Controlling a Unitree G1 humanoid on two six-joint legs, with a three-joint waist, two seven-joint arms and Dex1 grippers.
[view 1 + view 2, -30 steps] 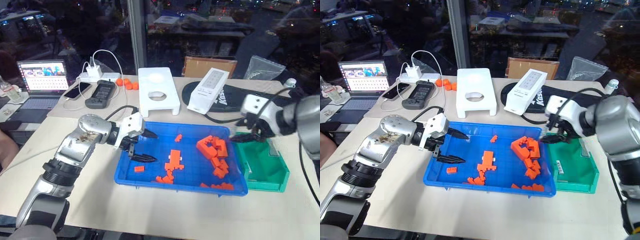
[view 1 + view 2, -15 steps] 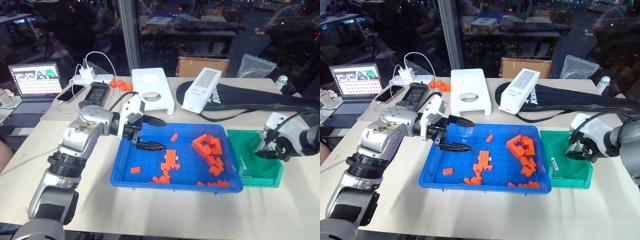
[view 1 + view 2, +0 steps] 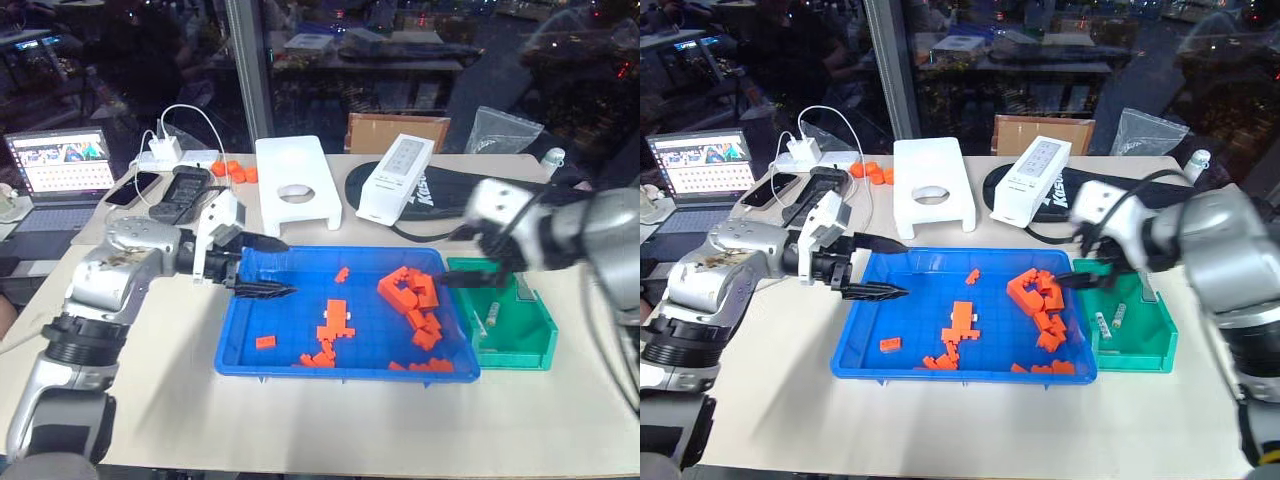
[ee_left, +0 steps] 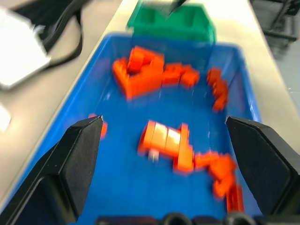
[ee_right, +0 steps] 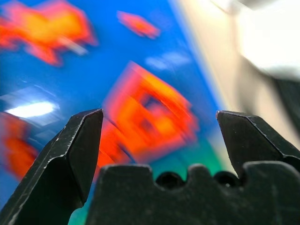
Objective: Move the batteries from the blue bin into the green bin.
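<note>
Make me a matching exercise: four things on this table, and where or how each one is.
Things:
1. two batteries
2. orange bricks
3. laptop
4. left hand

Places or states:
A. open, over the left end of the blue bin
B. lying in the green bin
C. at the far left corner of the table
D. scattered in the blue bin

Pairs: 1-B, 2-D, 3-C, 4-A
</note>
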